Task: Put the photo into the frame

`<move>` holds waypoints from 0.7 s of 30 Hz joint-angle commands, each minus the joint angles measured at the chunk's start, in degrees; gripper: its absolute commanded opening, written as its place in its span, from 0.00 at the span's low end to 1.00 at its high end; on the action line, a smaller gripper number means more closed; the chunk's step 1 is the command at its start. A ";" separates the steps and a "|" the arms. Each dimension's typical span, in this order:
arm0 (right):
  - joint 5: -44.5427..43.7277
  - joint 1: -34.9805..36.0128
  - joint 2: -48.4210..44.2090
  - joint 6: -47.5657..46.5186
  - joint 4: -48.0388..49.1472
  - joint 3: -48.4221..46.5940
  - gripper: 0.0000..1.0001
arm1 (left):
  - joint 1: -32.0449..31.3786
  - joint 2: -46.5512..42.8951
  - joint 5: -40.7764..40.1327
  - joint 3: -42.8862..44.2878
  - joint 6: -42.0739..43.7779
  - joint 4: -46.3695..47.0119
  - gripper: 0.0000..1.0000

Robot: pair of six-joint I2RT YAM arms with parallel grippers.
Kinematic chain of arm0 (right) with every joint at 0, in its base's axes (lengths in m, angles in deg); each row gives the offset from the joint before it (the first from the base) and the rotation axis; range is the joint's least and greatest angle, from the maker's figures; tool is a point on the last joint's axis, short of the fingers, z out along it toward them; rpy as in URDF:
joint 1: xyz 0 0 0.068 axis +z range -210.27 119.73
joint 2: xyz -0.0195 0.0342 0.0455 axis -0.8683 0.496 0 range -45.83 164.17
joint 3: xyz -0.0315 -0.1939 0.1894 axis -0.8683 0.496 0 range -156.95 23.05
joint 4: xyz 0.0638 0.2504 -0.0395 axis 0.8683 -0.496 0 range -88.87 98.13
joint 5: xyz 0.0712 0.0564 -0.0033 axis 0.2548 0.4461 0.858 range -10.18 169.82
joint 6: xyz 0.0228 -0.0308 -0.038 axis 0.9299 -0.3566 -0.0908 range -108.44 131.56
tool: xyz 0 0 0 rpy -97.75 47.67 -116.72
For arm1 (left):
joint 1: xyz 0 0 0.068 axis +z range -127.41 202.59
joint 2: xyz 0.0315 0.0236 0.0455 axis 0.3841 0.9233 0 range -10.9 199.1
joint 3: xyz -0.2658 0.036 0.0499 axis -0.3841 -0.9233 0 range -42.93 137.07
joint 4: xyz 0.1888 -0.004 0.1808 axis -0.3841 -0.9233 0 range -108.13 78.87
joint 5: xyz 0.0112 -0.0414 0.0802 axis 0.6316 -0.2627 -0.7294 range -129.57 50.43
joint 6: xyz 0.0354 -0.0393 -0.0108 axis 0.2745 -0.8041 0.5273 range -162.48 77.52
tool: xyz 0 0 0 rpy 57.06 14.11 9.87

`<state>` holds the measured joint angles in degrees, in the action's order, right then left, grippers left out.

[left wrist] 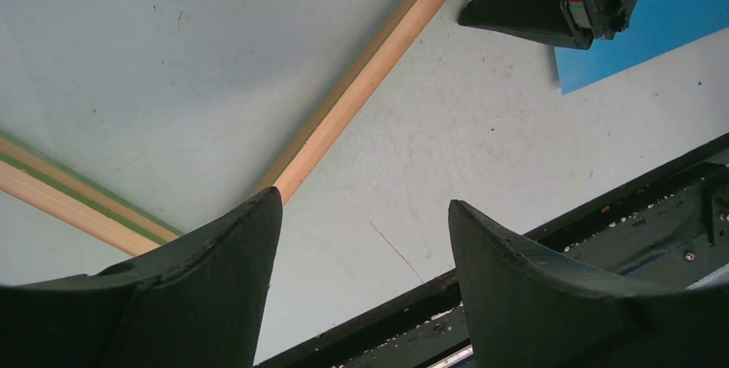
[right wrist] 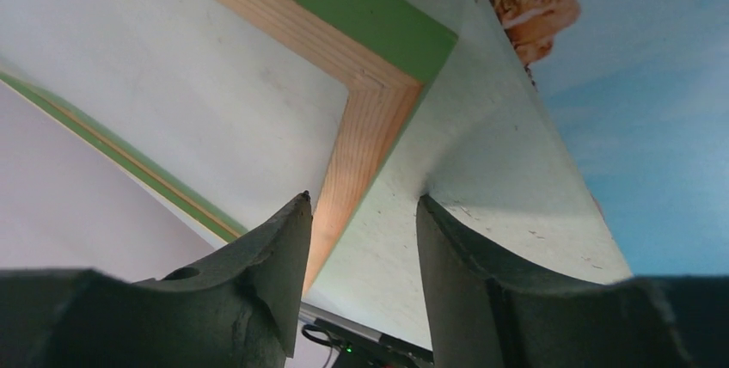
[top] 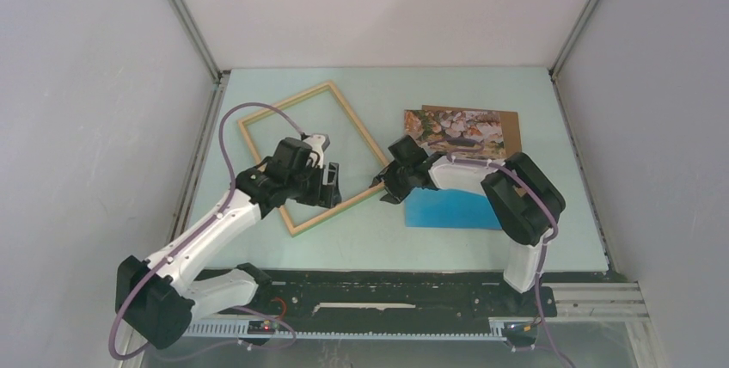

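If ranked by size, begin with the pale green table (top: 387, 248), then the frame (top: 301, 99): wood face up, left of centre in the overhead view, long axis running 11 to 5 o'clock. Contains nothing yet; only bare table visible between the rails. Next, the photo (top: 451, 209), at 3 o'clock from the frame and apart from it, long axis roughly 12 to 6, blue at the near end and rocks at the far end, lying over a brown board (top: 511, 123) peeking out at 1 o'clock, and crossed midway by the right arm (top: 524, 187). Smaller again, the right gripper (right wrist: 363, 200) at the frame's 4 o'clock corner: jaws parted, astride the rail, one finger against the wood and the other clear of it, so not clamped. Last, the left gripper (left wrist: 364, 198) above the frame's near short rail, spread wide, grasping nothing. Judging by this layout: photo just beside the right gripper at its 3 o'clock, far closer than to the left; likely calls for settling the frame before reaching for the print.
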<state>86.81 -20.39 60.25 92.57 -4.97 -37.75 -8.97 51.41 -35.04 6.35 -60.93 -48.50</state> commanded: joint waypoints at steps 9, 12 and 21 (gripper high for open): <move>-4.51 1.26 3.05 4.39 -6.78 -4.73 0.15 | 1.05 2.67 3.72 -0.69 2.35 0.40 0.77; -1.92 0.64 1.61 3.86 -7.96 -5.61 0.00 | 1.05 5.34 4.43 0.90 3.55 -0.04 0.77; 5.54 -1.82 -2.99 3.25 -7.47 -5.82 0.00 | -1.28 15.98 1.78 8.43 7.22 -2.02 0.77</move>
<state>88.47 -21.33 61.74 97.29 -10.76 -42.14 -8.40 64.76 -32.37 8.38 -56.96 -49.96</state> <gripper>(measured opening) 0.030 0.768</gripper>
